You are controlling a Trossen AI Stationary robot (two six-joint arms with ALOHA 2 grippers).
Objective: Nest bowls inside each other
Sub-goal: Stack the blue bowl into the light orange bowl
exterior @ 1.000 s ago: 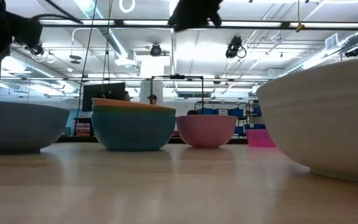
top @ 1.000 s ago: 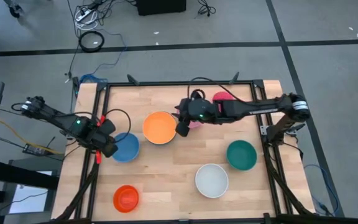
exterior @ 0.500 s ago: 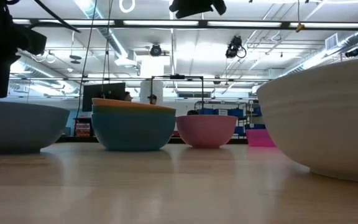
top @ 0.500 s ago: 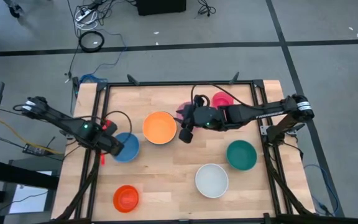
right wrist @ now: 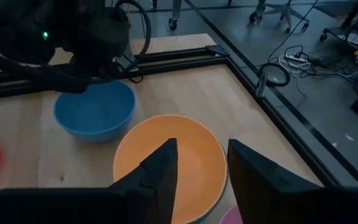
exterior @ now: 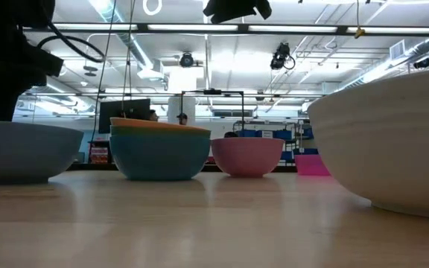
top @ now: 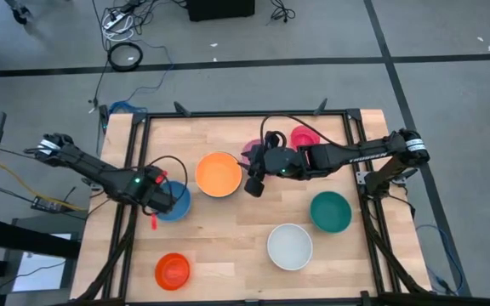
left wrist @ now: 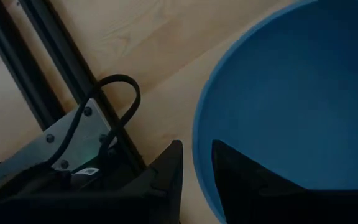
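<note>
I have the left pincer [top: 167,197] at the blue bowl [top: 174,201] on the left middle of the counter [top: 228,229]. In its wrist view the two fingers [left wrist: 166,174] straddle the bowl's rim, one outside the wall and one inside, with a gap on each side, so it is open around the rim and not yet gripping.

The right pincer [top: 253,181] hangs open and empty just right of the orange bowl [top: 219,173], which sits inside a teal one at upper centre of the overhead frame. A pink bowl [exterior: 246,156] stands just behind it, partly under the arm, and a magenta one [top: 303,135] lies near the top edge.

To do this well, I would sink the left fingers a little deeper over the rim before closing, since a thin plastic wall pinched near its lip will likely tip when lifted. Then close firmly, lift straight up, and keep the bowl level.

The green bowl [top: 330,212], white bowl [top: 289,246] and red-orange bowl [top: 173,270] sit well apart in the lower half of the overhead frame. I would keep the right arm still while the left one lifts.
</note>
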